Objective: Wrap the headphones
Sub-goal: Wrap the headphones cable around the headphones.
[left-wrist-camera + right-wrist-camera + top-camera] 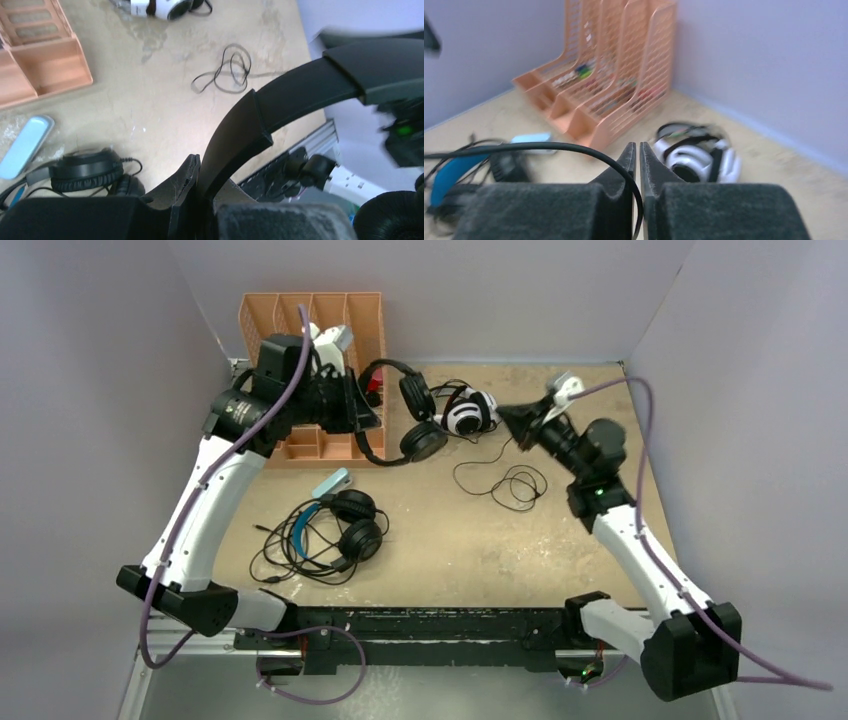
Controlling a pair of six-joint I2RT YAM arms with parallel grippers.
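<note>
Tabletop (450, 540) tan, walls (480, 290) lilac; left hand (358, 408) grips black headband (300, 95), right hand (638, 150) pinches cable (549, 146).

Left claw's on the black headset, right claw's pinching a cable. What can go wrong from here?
1. The right claw pinches only a thin black cable; under tension it may slip out.
2. The loose cable loops lie near the white-and-black headset; pulling might drag or tangle it.
3. The left claw holds the black headset's headband near the orange file organizer; a swing could hit it.
</note>
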